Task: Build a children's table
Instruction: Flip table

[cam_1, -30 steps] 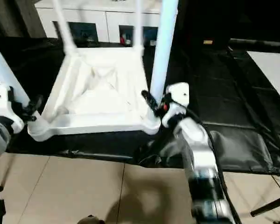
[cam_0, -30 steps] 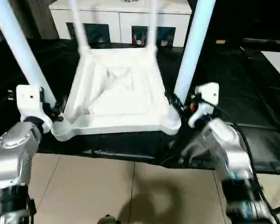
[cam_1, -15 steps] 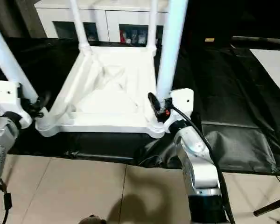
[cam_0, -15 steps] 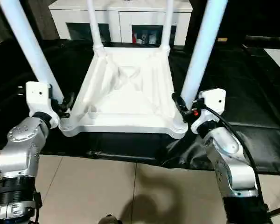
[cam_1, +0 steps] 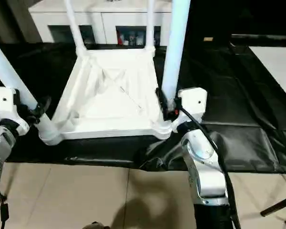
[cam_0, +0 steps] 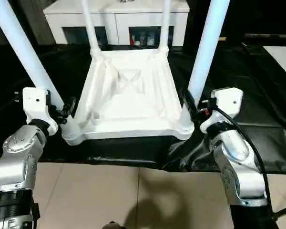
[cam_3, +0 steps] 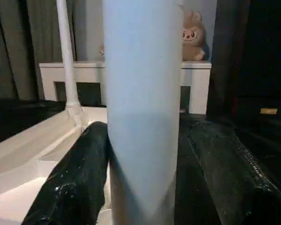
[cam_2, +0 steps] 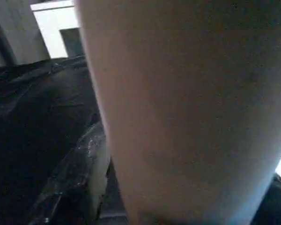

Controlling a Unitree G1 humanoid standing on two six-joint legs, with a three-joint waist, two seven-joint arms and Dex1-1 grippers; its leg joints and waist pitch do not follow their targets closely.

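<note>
Black sheeting (cam_0: 257, 124) is covering the whole work surface, and on it the tabletop (cam_0: 131, 95) is lying upside down with its ribbed underside facing up, near the middle of the head view. Behind it, at 12 o'clock, a white cabinet (cam_0: 117, 16) with dark glass doors is standing against the wall.

All four legs are standing upright in the corner sockets: the near left leg (cam_0: 24, 50) at about 9 o'clock of the tabletop, the near right leg (cam_0: 205, 50) at about 3 o'clock, the far left leg (cam_0: 89, 26) at 11 o'clock and the far right leg (cam_0: 165, 24) at 1 o'clock. Judging from this, the assembly is looking nearly finished; what seems left is confirming the two near legs are screwed tight, letting go, and turning the table onto its feet.

The left gripper (cam_0: 66, 110) is sitting at the base of the near left leg, but whether its claw is closed on the tube I cannot tell; its wrist view is showing the white tube pressed very close. The right gripper (cam_0: 189, 106) is at the base of the near right leg, and in its wrist view the two black fingers (cam_3: 79, 183) are straddling the tube, one touching it and the other standing slightly off, so the claw is looking wide, not clamped.

A plush rabbit toy (cam_3: 195, 40) is sitting on the cabinet. A small yellowish label (cam_3: 268, 111) is showing on the dark surface, but no writing is readable anywhere.
</note>
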